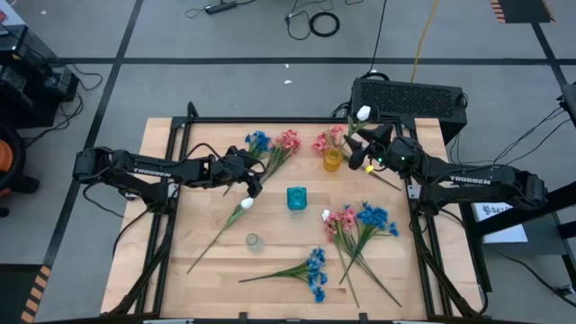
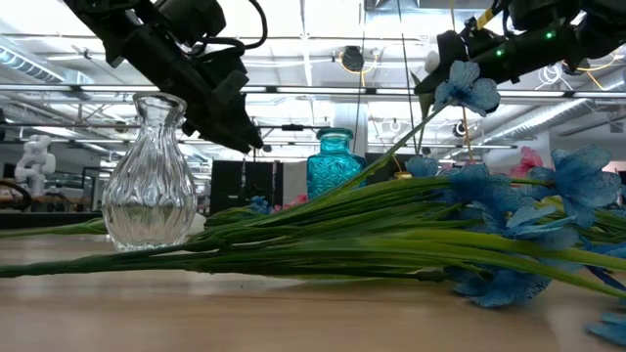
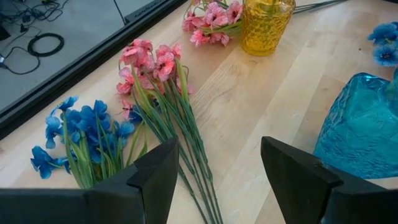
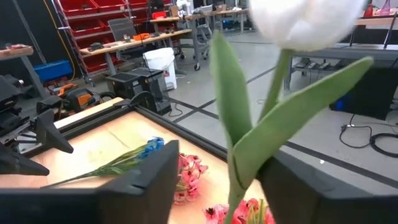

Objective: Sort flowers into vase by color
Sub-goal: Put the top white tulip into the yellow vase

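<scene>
Right gripper [image 1: 364, 155]: part open around the stem of a white tulip [image 1: 363, 113], standing in the yellow vase, bud pointing away toward the table's far edge. In the right wrist view the stem and leaf run up between the fingers, bud close to the lens.

Just beside this gripper: yellow vase [image 1: 332, 160], pink sprays [image 1: 326, 139] lying behind it. Farther toward table centre: teal vase [image 1: 296, 198]. Well beyond, toward the near edge: clear vase [image 1: 254, 240], seemingly empty.

Left gripper [image 1: 254, 184]: fingers part open, nothing held, hovering across the teal vase from the right one. Near it: loose blue [image 1: 257, 141] and pink [image 1: 287, 140] sprays, and a second white tulip [image 1: 247, 204] lying just under it.

Step in hand (judgement): releasing a white flower in its vase. Yellow has the tulip, so white likely goes to that vase. Next move calls for drawing the open gripper back from the placed tulip.
</scene>
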Controlling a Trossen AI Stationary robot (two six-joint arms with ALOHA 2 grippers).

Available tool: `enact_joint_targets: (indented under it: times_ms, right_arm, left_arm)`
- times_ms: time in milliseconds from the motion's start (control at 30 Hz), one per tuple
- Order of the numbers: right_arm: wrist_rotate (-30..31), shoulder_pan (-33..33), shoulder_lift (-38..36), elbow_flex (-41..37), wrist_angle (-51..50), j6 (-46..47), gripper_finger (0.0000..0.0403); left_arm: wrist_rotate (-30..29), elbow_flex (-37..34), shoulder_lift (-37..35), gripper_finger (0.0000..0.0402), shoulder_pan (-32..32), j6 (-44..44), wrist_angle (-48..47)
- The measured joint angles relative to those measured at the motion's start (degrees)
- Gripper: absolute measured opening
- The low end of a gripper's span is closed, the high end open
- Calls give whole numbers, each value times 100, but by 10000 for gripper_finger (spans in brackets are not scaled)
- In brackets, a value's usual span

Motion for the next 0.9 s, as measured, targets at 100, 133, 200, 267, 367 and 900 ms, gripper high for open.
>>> enact_joint_targets:
  times_ms: [100, 133, 200, 267, 367, 900]
  right_arm:
    - [-21, 1, -10, 0, -16, 2, 255]
    - [-23, 2, -23, 0, -31, 11, 265]
    - [-31, 2, -65, 0, -90, 78, 287]
    - [-29, 4, -121, 2, -186, 89, 306]
    - [-3, 4, -225, 2, -333, 90, 330]
    - [-4, 4, -531, 2, -639, 70, 353]
  left_arm:
    - [0, 0, 0, 235, 0, 0, -15]
    - [0, 0, -1, 235, 0, 0, -17]
    - [0, 0, 0, 235, 0, 0, -25]
    - [0, 0, 0, 235, 0, 4, -27]
    - [0, 0, 0, 235, 0, 6, -27]
    - [0, 0, 0, 235, 0, 11, -27]
